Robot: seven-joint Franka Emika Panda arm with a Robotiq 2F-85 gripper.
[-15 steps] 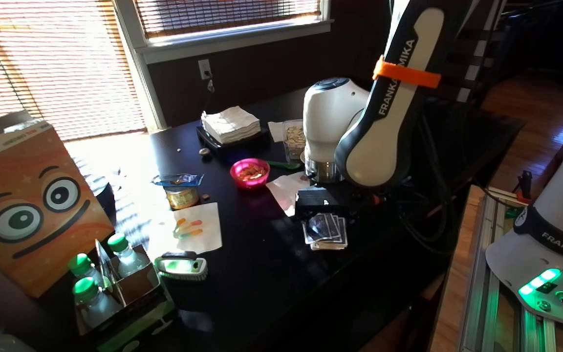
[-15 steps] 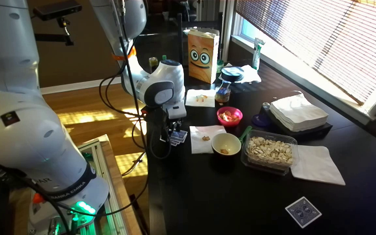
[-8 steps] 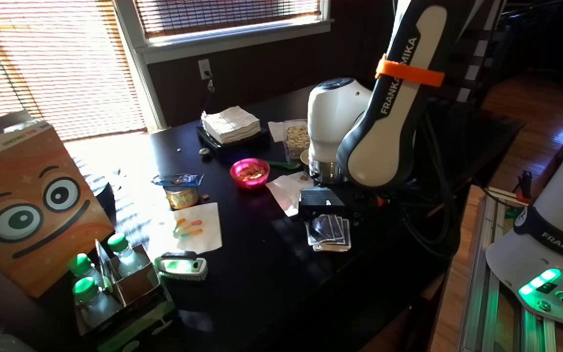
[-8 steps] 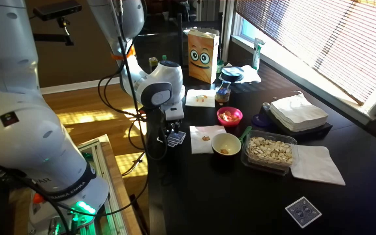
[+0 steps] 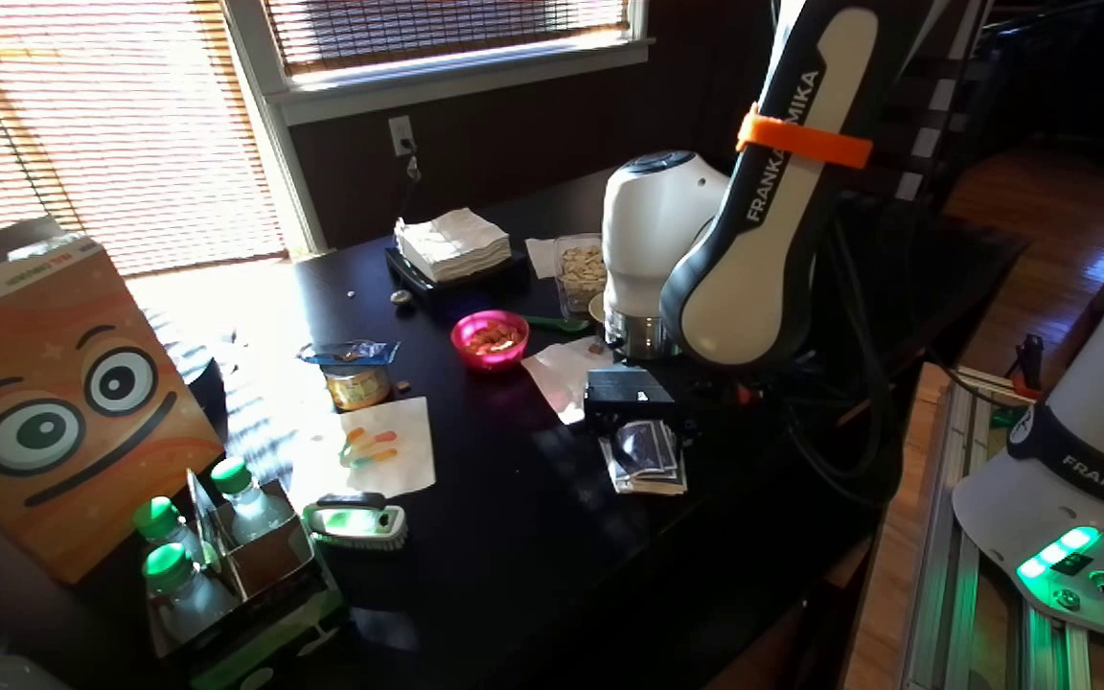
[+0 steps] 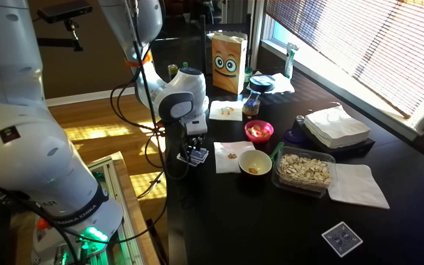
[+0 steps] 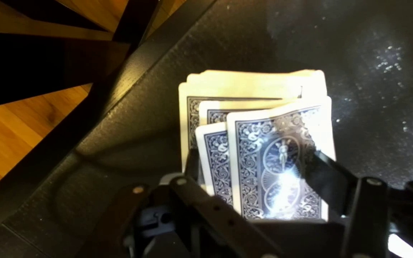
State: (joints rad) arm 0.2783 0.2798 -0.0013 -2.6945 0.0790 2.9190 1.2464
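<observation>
A loose stack of blue-backed playing cards [image 7: 253, 86] lies on the dark table near its edge. My gripper [image 7: 255, 156] points down over it, its jaws wide apart around the upper cards. In the wrist view, the left finger [image 7: 193, 165] is beside the left edge of the upper cards. The right finger [image 7: 330, 175] overlaps the right side of the top card [image 7: 249, 161], which looks slightly bowed. Whether the cards are gripped firmly cannot be seen. Both exterior views show the cards [image 5: 648, 470] directly under the gripper [image 6: 196, 145]; its fingertips are dark there.
A napkin [image 6: 225, 167], a cream bowl [image 6: 247, 162], a pink bowl [image 6: 258, 139] and a seed container [image 6: 304, 180] stand beside the gripper. One single card [image 6: 342, 239] lies apart. A brush [image 5: 356, 522] and a bottle carrier [image 5: 264, 565] are on the table too.
The arm shifted slightly, then held nearly still. Over the last half second the fingers have drawn closer together, and the fanned upper cards have been gathered into a narrower bunch.
</observation>
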